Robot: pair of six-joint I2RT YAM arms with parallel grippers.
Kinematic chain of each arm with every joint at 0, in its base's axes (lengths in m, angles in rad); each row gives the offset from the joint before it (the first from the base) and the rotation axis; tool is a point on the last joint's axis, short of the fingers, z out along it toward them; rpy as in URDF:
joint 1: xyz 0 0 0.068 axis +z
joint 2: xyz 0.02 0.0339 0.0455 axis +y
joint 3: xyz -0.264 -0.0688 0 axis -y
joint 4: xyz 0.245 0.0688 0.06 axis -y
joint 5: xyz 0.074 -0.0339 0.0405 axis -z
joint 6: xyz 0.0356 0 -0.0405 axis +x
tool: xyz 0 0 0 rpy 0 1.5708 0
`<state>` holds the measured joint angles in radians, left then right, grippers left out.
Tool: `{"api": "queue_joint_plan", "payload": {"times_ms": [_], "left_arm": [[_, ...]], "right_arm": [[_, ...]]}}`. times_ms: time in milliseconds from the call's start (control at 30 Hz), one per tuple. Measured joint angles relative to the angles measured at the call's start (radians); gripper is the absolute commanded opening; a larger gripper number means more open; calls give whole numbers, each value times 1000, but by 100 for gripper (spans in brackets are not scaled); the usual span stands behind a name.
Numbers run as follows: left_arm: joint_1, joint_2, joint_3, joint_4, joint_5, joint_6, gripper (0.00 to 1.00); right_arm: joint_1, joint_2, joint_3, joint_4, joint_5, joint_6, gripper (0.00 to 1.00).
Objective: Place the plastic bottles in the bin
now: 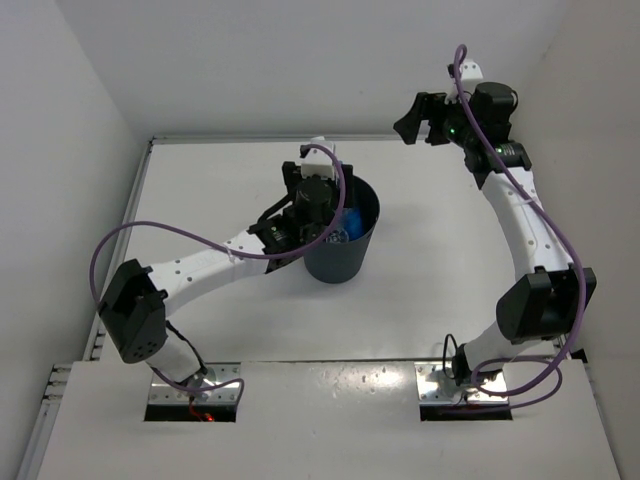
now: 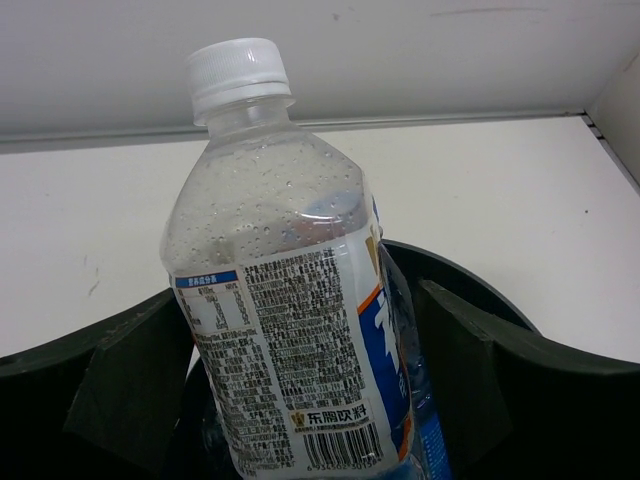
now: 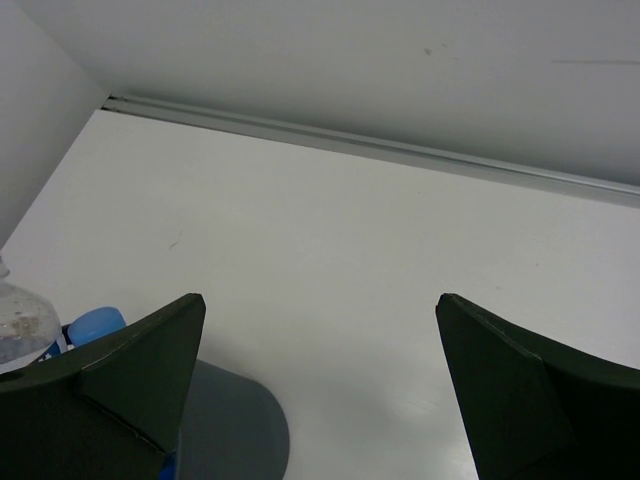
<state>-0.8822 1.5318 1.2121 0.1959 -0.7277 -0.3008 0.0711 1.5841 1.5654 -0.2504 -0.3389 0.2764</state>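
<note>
My left gripper (image 2: 305, 300) is open around a clear plastic bottle (image 2: 280, 300) with a white cap and a white and blue label. It is letting the tilted bottle go into the dark grey-blue bin (image 2: 440, 268). In the top view the left gripper (image 1: 310, 215) hangs over the bin's (image 1: 345, 262) left rim. A blue-labelled bottle (image 1: 350, 222) lies inside the bin and also shows in the left wrist view (image 2: 432, 450). My right gripper (image 1: 420, 122) is open and empty, raised at the far right, away from the bin. The other bottles are hidden.
White walls stand to the left, right and back of the white table (image 1: 220, 190). In the right wrist view the bin's wall (image 3: 235, 430) shows at the bottom left, with a blue label (image 3: 95, 325) above it.
</note>
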Motion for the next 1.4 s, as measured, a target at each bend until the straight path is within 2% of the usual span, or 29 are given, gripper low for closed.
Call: {"api": "queue_joint_plan", "payload": {"times_ms": [133,367,600,1200,1400], "left_arm": [[0,0,0,0,-3,0,93],[0,0,0,0,-7,0,100],[0,-19,1,-25,-31,-5,100],[-1,-162,-41,-102,-140,-48,100],[1,-264,-51,-126,-172,-23,100]], "right_arm": [[0,0,0,-2,-4,1,100],[0,0,0,-5,-5,1,100],[0,0,-2,-5,-5,1,100],[0,0,-9,-6,-5,11,100],[7,0,-20,-22,96,11,100]]}}
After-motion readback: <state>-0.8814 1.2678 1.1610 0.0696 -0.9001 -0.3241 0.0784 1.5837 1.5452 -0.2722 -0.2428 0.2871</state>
